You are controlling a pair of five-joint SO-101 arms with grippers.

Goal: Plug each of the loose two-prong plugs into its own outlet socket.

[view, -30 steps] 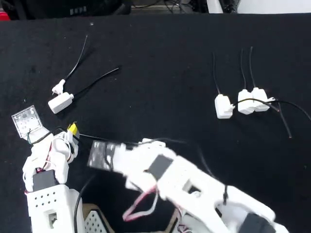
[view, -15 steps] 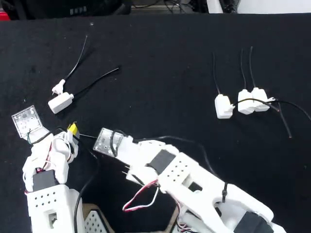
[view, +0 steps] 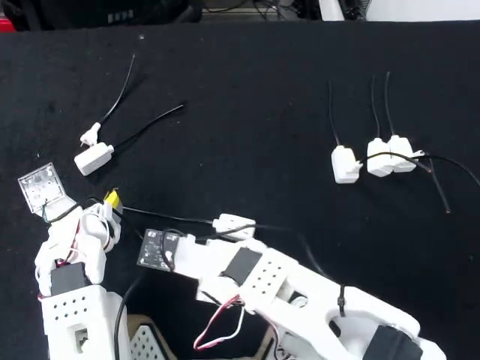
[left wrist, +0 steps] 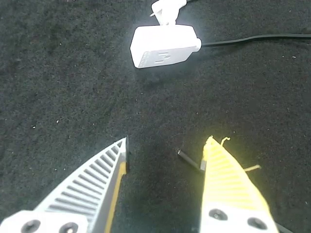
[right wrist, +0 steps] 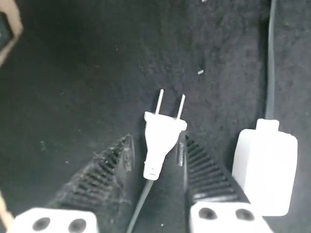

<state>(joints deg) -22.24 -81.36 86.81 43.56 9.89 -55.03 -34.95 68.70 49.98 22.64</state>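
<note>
Plugs, status by position across the high view.

Left side: one small plug point(view: 90, 135) lies on the bench point(view: 247, 90) just beside a white socket block point(view: 93, 158), each trailing a black cord. From the left wrist view, that plug point(left wrist: 167, 9) sits at the block's point(left wrist: 165, 46) far edge, and the slotted face of the block appears unoccupied. Judged not inserted. The left hand point(left wrist: 165, 153) hangs over the bench short of this pair, fingers spread, holding nothing.

Centre: a second plug point(right wrist: 163, 131) lies flat with both prongs bare. The right hand point(right wrist: 154, 138) is set down around it, fingers spread to either side of the body. Whether the pads touch it cannot be told, and no pinch is evident. A second socket block point(right wrist: 265, 165) lies just beside it, seen in the high view next to the right arm point(view: 234, 225). Judged not inserted, with the grasp about to be made.

Right side: three white bodies with cords lie close together, one point(view: 345, 163) slightly apart from the other two point(view: 379, 157), which touch. Whether these are mated pairs cannot be told.

Finding: no insertion can be confirmed. At least two plugs are outstanding. The centre plug is the step in hand.
</note>
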